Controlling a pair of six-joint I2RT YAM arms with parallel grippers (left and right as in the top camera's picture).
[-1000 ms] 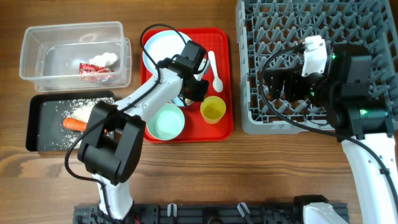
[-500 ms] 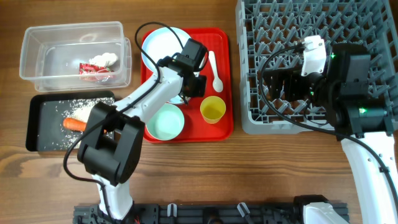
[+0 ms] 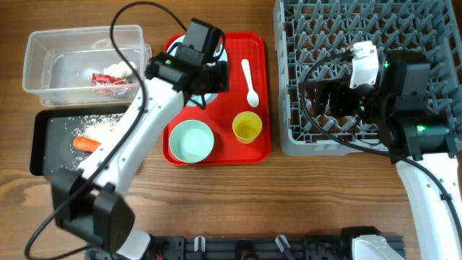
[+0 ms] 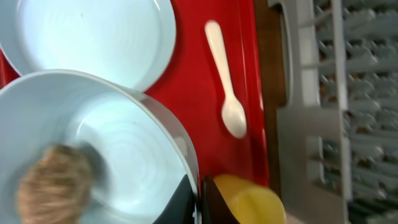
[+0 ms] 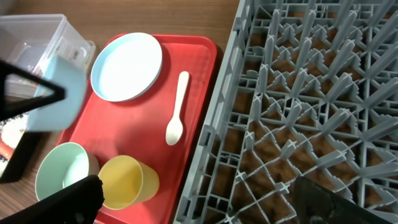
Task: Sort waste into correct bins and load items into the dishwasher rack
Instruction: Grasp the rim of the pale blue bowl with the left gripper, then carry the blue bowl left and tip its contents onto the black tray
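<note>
On the wooden table you have four stations. The clear tub sits far left with a red-and-white wrapper and a tissue wad inside. Just in front of it, the black tray holds scattered rice and the carrot piece. The red tray lies in the middle, and the grey rack fills the right side. Nothing of the room shows beyond the tabletop.

Your left arm reaches up from the near edge and across to the red tray's far-left corner. The left gripper is clamped on the rim of a pale blue bowl. From the right wrist camera the bowl looks tilted, between the tub and the tray. A blurred brown scrap lies in the bowl. The plate sits on the tray behind it, and the white spoon lies on the tray beside the plate. The yellow cup and the second bowl stand side by side at the tray's near edge.

Your right arm is over the rack's near-left part. The right gripper has its jaws wide apart and holds nothing.
</note>
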